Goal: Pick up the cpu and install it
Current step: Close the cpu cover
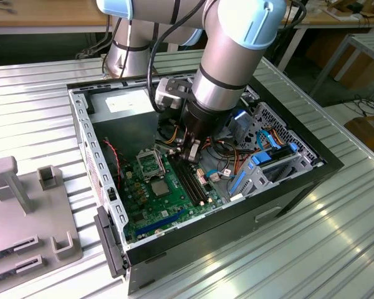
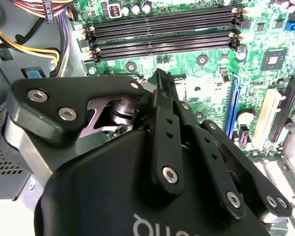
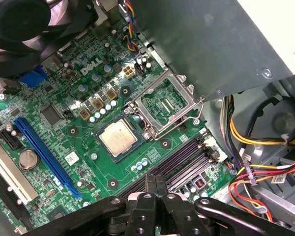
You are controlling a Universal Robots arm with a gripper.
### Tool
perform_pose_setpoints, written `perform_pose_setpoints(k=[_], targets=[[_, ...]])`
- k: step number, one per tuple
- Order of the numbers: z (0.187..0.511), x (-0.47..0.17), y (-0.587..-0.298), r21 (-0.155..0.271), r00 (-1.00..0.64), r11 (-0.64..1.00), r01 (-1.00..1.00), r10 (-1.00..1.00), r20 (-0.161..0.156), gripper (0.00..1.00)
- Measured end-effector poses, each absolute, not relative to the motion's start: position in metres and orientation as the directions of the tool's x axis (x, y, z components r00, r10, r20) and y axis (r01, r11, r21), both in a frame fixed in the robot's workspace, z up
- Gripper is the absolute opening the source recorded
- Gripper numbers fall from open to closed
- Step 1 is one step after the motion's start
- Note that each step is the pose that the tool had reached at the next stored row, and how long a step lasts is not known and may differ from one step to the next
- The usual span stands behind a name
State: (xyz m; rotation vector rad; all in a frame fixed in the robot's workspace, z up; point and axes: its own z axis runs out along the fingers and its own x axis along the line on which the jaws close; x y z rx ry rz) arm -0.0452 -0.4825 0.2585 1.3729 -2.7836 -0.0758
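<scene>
End effector [image 3: 155,179] is hovering low inside the computer case [image 1: 81,128], over the memory slots [image 3: 187,164]. Its fingers are pressing together and gripping nothing. In the second wrist view the end effector [image 2: 162,81] is showing the same closed tips above the board.

The cpu [image 3: 119,138] is lying flat on the motherboard [image 3: 73,130], metal top up, seated in the socket [image 3: 163,103]. In the exterior view the cpu [image 1: 160,185] is sitting near the end effector [image 1: 192,154] but apart from it.

Step in hand, by my reading, is the closing of the open metal frame over the cpu. To do it well:
- The fingers are needing to leave the chip in the socket.
- The tips are needing to work the open frame and its lever.
- The chip is needing to stay level, and the tips clear of the small parts around it.

Containers:
- The case is sitting on the ribbed surface [image 1: 311,249] and holding the motherboard, a grey power supply [image 3: 211,39] and loose cables [image 3: 250,137].
- The socket is holding the chip; its metal frame is swung open beside it.
</scene>
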Motion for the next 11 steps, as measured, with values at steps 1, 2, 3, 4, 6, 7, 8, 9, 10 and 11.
perform_pose_setpoints(k=[1, 2, 3, 4, 6, 7, 8, 9, 10, 11], targets=[[0.2585, -0.0451, -0.4825, 0.06, -0.606, 0.606, -0.793, -0.795, 0.012, 0.11], [0.2584, -0.045, -0.4825, 0.06, -0.605, 0.604, -0.795, -0.797, 0.012, 0.11], [0.2585, -0.0448, -0.4825, 0.06, -0.603, 0.603, -0.796, -0.798, 0.012, 0.11], [0.2585, -0.0446, -0.4825, 0.06, -0.602, 0.601, -0.797, -0.799, 0.012, 0.11], [0.2584, -0.0441, -0.4823, 0.06, -0.598, 0.598, -0.799, -0.801, 0.011, 0.11], [0.2585, -0.0438, -0.482, 0.06, -0.597, 0.597, -0.8, -0.802, 0.011, 0.11], [0.2585, -0.0434, -0.4818, 0.06, -0.594, 0.594, -0.802, -0.804, 0.012, 0.11], [0.2585, -0.0429, -0.4815, 0.06, -0.592, 0.591, -0.804, -0.806, 0.012, 0.11], [0.2585, -0.0422, -0.4813, 0.06, -0.59, 0.589, -0.806, -0.808, 0.012, 0.11], [0.2585, -0.0419, -0.4812, 0.06, -0.589, 0.588, -0.807, -0.808, 0.012, 0.11]])
